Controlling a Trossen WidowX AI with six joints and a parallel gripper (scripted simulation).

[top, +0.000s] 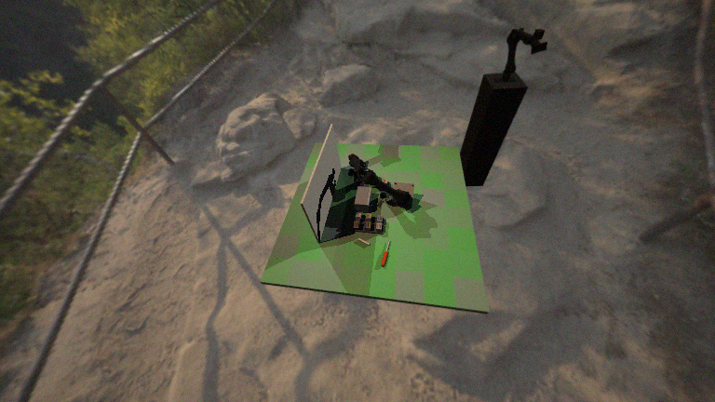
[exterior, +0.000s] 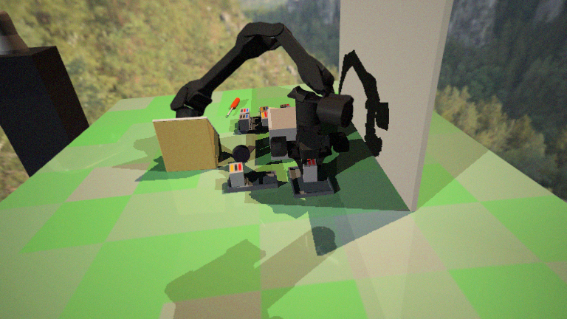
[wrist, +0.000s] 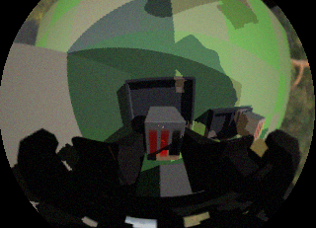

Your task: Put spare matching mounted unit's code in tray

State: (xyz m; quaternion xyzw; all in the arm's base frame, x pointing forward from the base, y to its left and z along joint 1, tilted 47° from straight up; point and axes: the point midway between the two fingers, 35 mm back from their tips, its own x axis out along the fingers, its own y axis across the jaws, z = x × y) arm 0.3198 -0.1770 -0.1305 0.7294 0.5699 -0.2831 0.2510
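A grey block (exterior: 310, 173) (wrist: 165, 120) with two red stripes and a black one is between the fingertips of my gripper (exterior: 310, 162) (wrist: 162, 125), which is shut on it. The block is upright and low, inside the outline of the dark tray (exterior: 314, 193) (wrist: 160, 80); whether its underside touches the tray floor cannot be told. Spare blocks with coloured stripes stand in a rack (top: 369, 222), among them one block (exterior: 244, 122) with blue and red marks. Which object is the mounted unit, and its back code, cannot be made out.
Beside the tray is a dark holder (exterior: 251, 188) with a striped block (exterior: 236, 176) (wrist: 254, 124). A pale-topped box (top: 362, 196) (exterior: 282, 118) stands behind the gripper. A tall pale panel (top: 318, 181) (exterior: 388, 26), a yellow-brown board (exterior: 187, 144) and a screwdriver (top: 384, 258) (exterior: 235, 103) are around.
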